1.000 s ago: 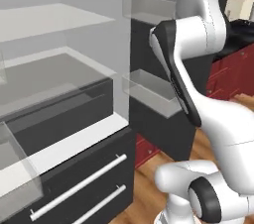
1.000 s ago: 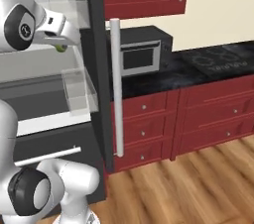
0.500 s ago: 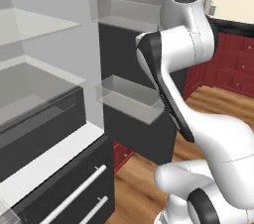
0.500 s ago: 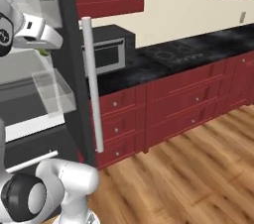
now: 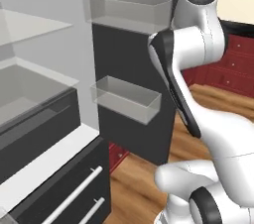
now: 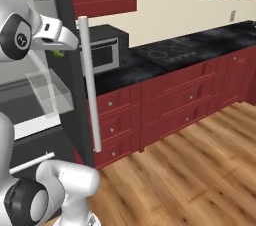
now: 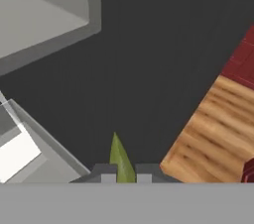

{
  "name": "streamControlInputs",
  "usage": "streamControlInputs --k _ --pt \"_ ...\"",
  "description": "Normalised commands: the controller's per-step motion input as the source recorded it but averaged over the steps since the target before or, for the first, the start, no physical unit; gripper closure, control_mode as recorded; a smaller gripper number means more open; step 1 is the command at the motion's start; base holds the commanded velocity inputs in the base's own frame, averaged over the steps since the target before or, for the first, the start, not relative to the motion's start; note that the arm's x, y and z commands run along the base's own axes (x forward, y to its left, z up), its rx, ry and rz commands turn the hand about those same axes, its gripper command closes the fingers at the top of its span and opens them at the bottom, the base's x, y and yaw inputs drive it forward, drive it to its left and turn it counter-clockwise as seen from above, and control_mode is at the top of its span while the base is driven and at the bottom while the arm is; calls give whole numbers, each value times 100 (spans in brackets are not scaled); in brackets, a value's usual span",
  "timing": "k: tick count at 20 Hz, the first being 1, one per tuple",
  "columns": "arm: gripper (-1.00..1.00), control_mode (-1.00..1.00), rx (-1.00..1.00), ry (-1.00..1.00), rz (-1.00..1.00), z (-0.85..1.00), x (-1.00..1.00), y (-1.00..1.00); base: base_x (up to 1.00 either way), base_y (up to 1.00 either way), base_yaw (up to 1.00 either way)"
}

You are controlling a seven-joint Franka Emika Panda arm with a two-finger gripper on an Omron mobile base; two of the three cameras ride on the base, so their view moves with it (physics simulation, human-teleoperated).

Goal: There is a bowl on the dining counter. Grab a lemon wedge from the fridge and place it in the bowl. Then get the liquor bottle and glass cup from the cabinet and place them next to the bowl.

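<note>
Fridge (image 5: pixel 134 64) open, door with clear bins standing wide. Hand (image 7: pixel 122 177) nearly closed, pinching lemon wedge (image 7: pixel 120 158) just in front of fridge door. Advice: grip steady, swing clear of door bins, carry toward bowl.

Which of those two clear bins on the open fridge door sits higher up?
The longer bin near the top of the fridge door, level with the arm's shoulder. The shorter bin hangs below it, midway down the same door.

Lemon wedge (image 7: pixel 119 161) base hidden between the fingers (image 7: pixel 104 172).
</note>
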Motion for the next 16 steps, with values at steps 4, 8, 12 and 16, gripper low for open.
streamControlInputs --k 4,8,12,16 --pt "100 100 0 0 0 0 0 0 -100 -15 -32" --pt "100 100 0 0 0 0 0 0 -100 -3 -62" --pt "100 100 0 0 0 0 0 0 -100 0 -68" --pt "100 100 0 0 0 0 0 0 -98 -10 -68"
